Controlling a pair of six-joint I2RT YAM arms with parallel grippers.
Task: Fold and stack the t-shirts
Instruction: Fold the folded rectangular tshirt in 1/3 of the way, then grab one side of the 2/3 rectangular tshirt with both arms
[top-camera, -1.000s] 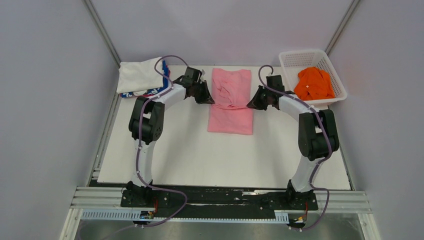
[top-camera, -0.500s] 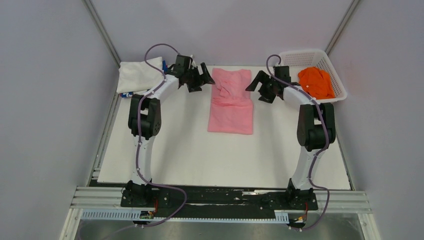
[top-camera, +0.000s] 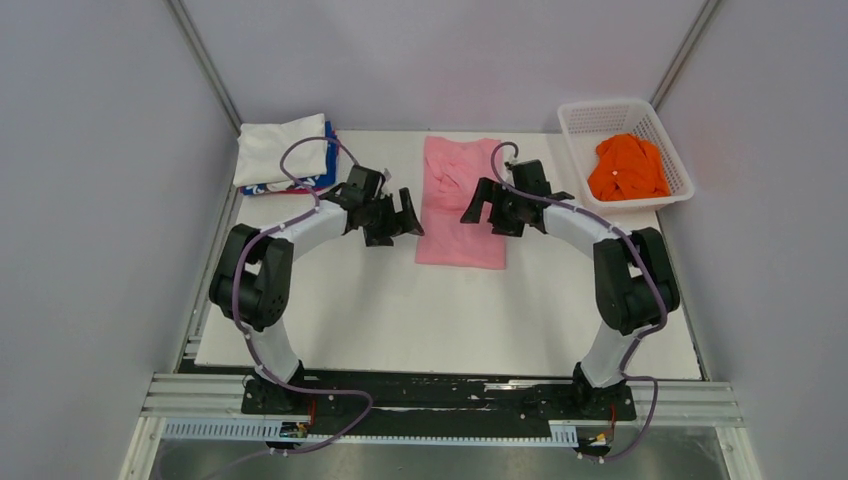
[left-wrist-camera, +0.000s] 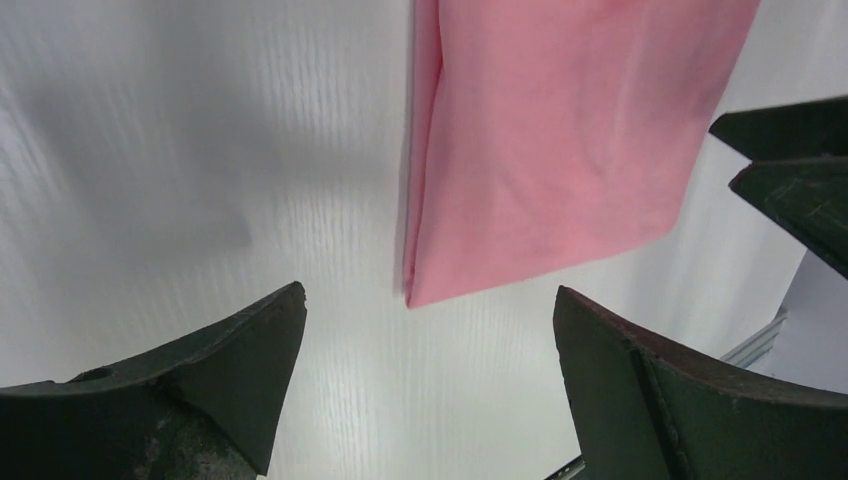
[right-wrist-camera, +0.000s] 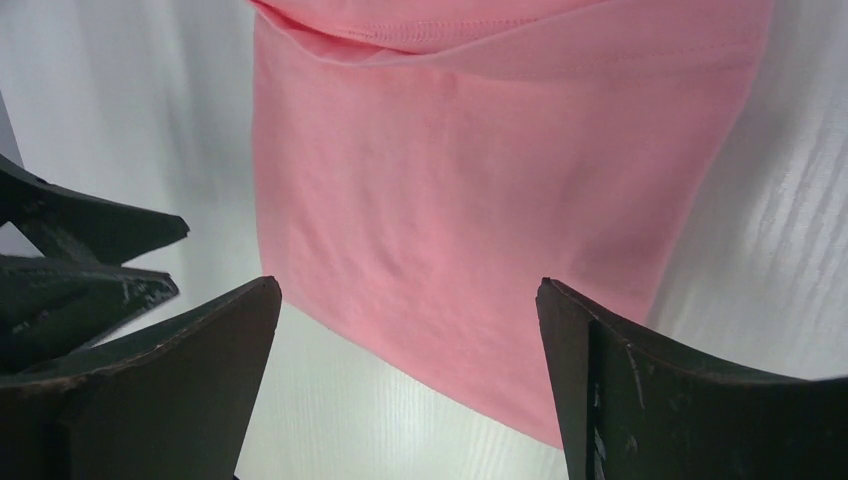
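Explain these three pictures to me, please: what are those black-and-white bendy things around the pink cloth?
Those are two robot arms bolted to a white table. The wide picture looks down from above. The two close-ups come from cameras on each wrist, so the dark wedges are fingers. A folded pink t-shirt lies near the left hand and right hand. Both are open, holding nothing. A folded white shirt sits far left, an orange shirt in the basket.

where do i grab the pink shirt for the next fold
Probably the two near corners of the pink t-shirt, left end effector from its left edge, right end effector from its right: it lies a long flat strip, smooth there, bunched at the far end.
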